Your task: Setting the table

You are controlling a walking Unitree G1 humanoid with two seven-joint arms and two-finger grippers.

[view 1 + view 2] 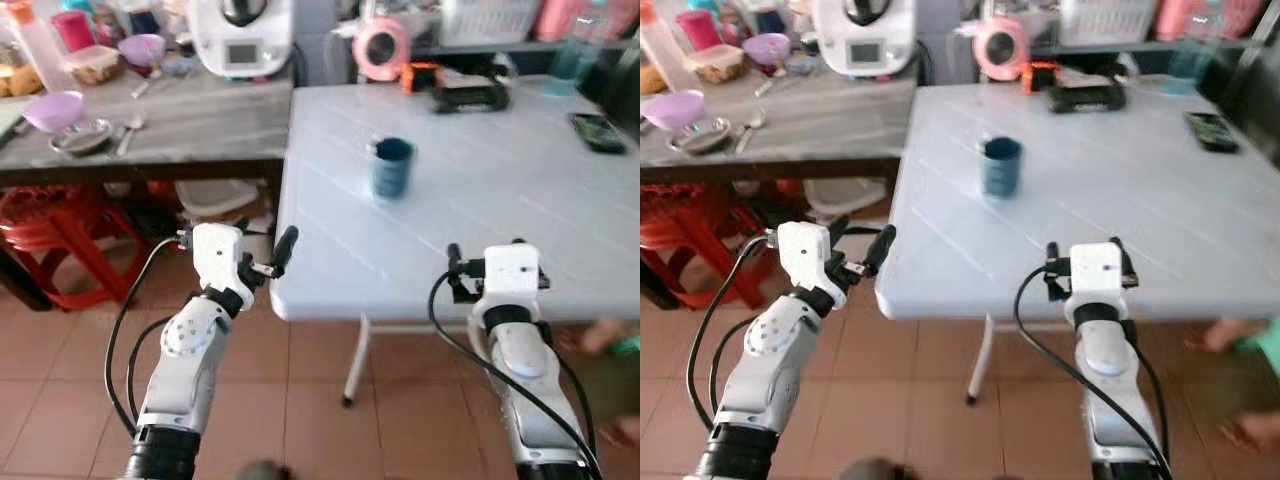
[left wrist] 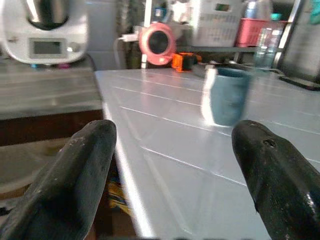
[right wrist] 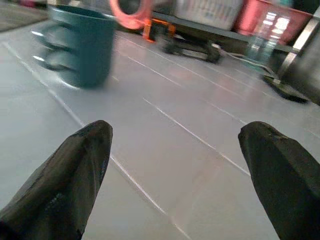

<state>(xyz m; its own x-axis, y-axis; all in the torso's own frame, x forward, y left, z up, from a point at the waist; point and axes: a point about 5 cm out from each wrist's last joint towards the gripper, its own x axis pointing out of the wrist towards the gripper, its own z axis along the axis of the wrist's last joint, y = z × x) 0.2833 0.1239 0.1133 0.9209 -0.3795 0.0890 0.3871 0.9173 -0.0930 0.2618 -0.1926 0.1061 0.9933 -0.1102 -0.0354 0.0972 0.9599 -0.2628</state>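
**Teal mug on the white table**

Teal mug (image 1: 391,167), a glazed ceramic cylinder standing upright, sits on the white plastic folding table (image 1: 480,220), nearer its left side and set back from the near edge. We count one mug, one dark phone (image 1: 598,132) lying flat near the table's right edge, and one black and orange device (image 1: 458,92) along the far edge beside a pink round fan (image 1: 381,48).

Our left gripper (image 1: 262,258) hovers at the table's near left corner, fingers spread and holding nothing; our right gripper (image 1: 483,255) hangs over the near edge, likewise spread and empty. Broad bare tabletop lies between both grippers and the mug.

On our left, butting against the white table, a grey wooden counter (image 1: 200,120) carries a white kitchen appliance (image 1: 243,35), two purple plastic bowls (image 1: 54,110) and a steel dish (image 1: 82,137). Beneath it stands one red plastic stool (image 1: 60,235) on terracotta floor tiles (image 1: 300,400).
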